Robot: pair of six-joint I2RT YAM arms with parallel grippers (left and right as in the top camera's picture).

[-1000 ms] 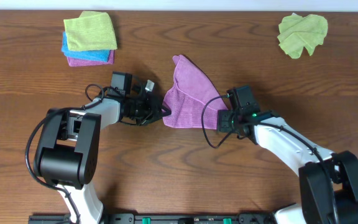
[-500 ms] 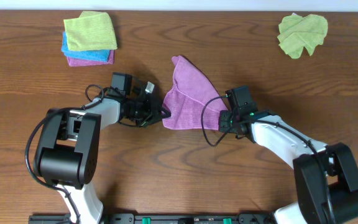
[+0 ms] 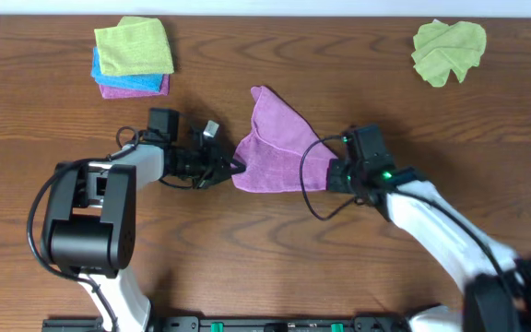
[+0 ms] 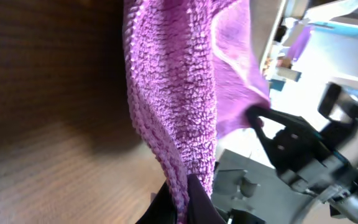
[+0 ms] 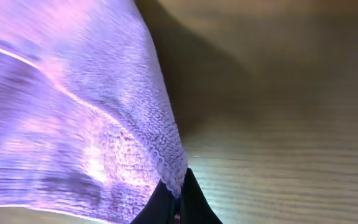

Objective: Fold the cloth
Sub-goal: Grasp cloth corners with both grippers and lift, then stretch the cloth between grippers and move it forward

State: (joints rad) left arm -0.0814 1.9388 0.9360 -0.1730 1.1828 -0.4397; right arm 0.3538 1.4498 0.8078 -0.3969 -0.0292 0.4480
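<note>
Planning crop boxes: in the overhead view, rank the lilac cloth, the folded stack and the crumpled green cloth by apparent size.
Largest, tied: lilac cloth and folded stack, too close to rank.
Smallest: crumpled green cloth.

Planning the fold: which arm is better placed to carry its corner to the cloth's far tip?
Likely left: the left pincer grips the cloth nearer that tip; the right pincer grips farther off.

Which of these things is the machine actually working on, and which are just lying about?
In the job: lilac cloth; left claw and right claw, each shut on its edge.
Lying about: stack of folded cloths, green on top; crumpled lime-green cloth.
</note>
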